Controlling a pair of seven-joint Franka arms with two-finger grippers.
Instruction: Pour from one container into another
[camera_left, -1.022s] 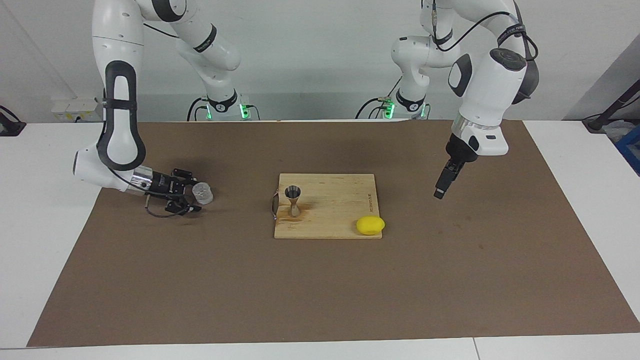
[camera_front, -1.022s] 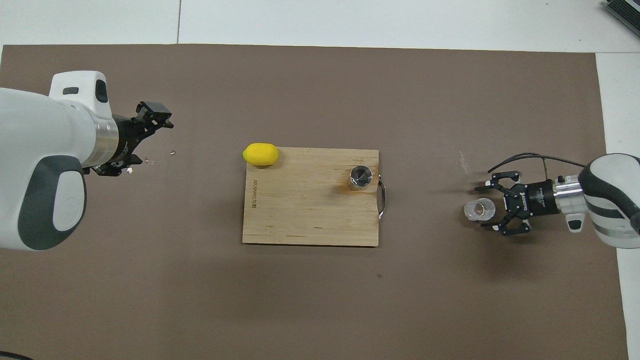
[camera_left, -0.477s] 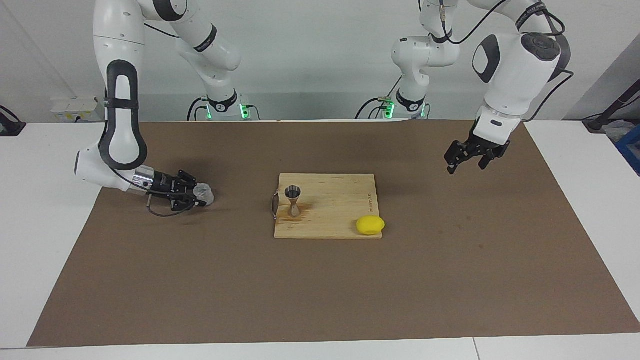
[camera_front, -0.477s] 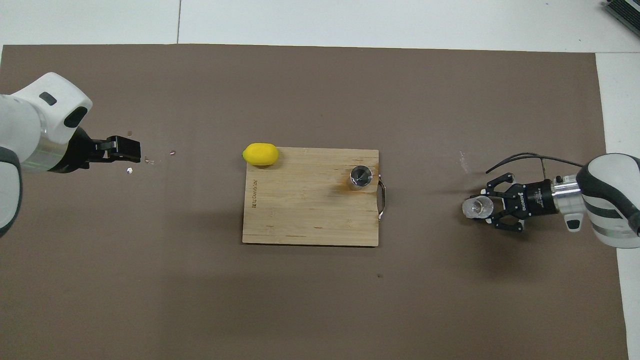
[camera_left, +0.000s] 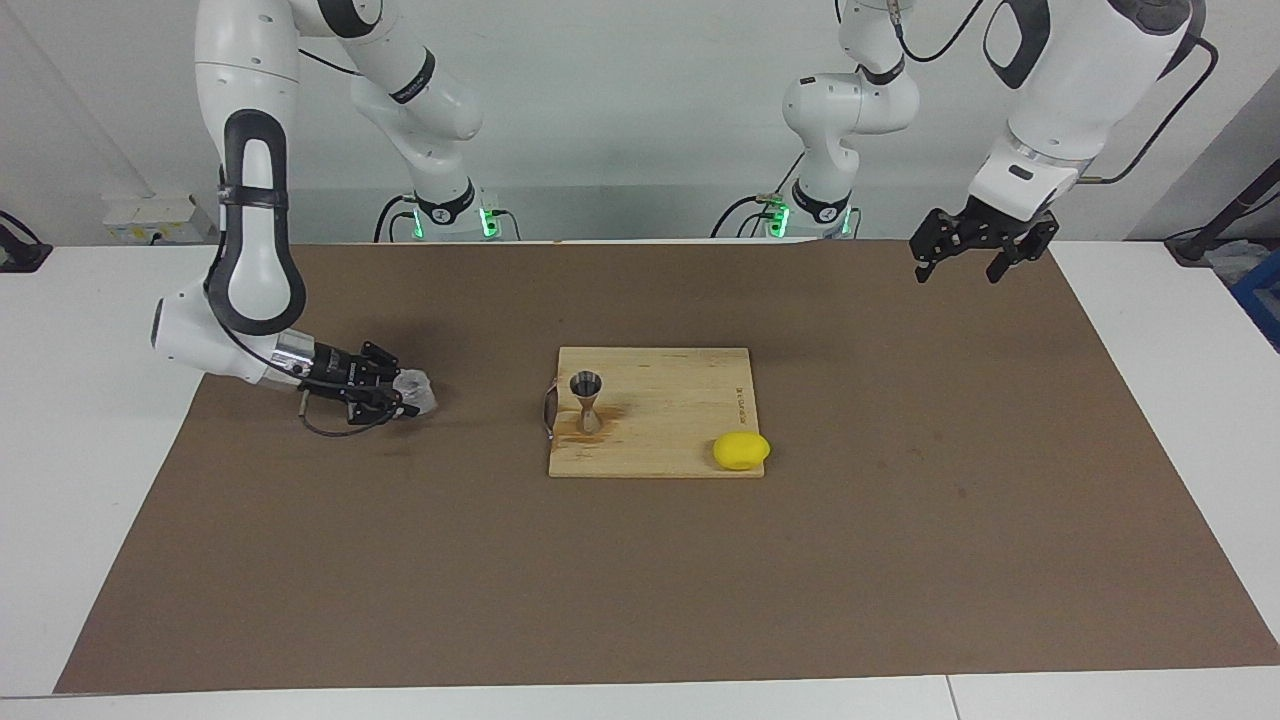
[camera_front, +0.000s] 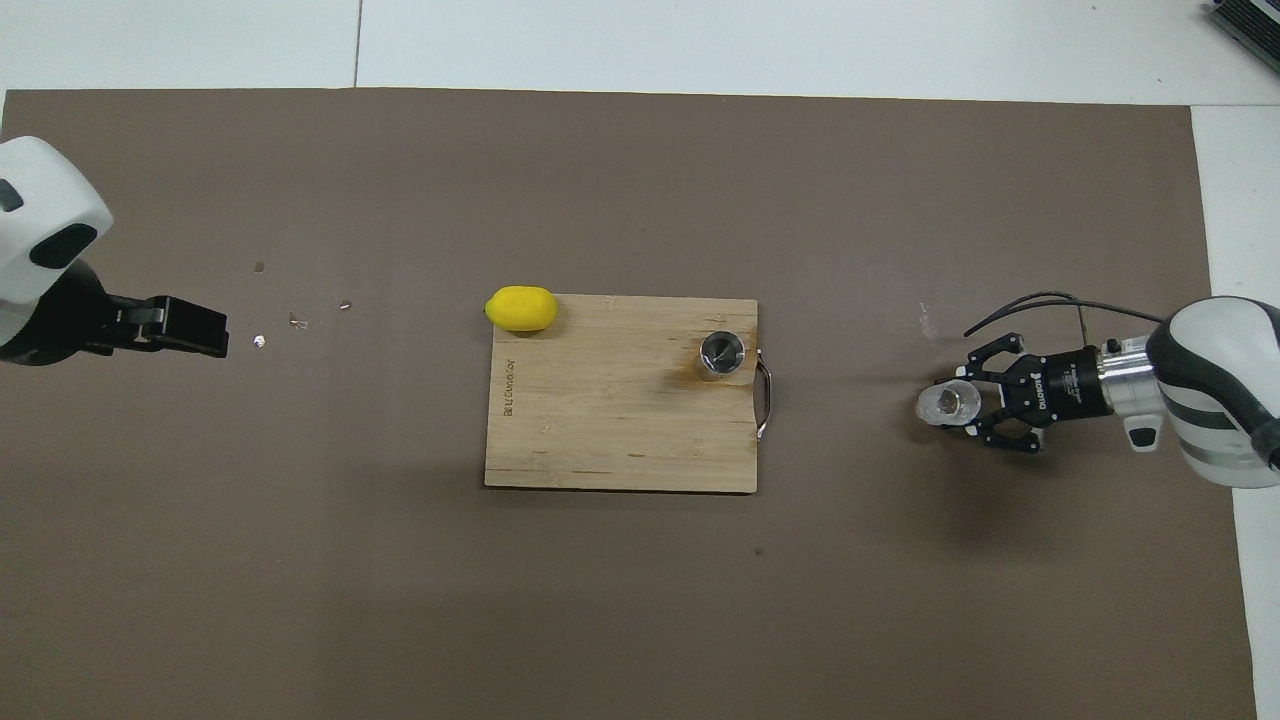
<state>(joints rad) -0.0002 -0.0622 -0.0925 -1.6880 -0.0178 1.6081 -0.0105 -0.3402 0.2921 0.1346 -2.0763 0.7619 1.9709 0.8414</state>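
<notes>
From the facing camera, the right gripper (camera_left: 400, 395) is down low over the brown mat (camera_left: 640, 580) at the right arm's end of the table, tilted about halfway between flat and straight down, with its fingers closed on the little clear glass cup (camera_left: 417, 392). I honestly can't say whether the cup sits on the mat or is just off it. The steel jigger (camera_left: 586, 401) stands upright on the wooden cutting board (camera_left: 680, 425) mid-table, at the board's edge toward the right arm, right by the board's metal handle, well apart from the cup. A lemon (camera_left: 741, 451) sits at the board's corner farthest from the robots, toward the left arm's end. The left gripper (camera_left: 975, 250) hangs high up over the mat's edge close to the robots, holding nothing, fingers looking spread apart. Switching to the overhead camera, the right gripper (camera_front: 975, 405) comes in at a slant and the glass cup (camera_front: 948, 404) is pinched between its fingertips, mouth up. The jigger (camera_front: 723, 354) shows its open top, with a darker stain on the cutting board (camera_front: 600, 430) around it, and the lemon (camera_front: 521, 308) overlaps the board's corner. The left gripper (camera_front: 190, 328) shows side-on here, so its jaws can't be read from this angle.
</notes>
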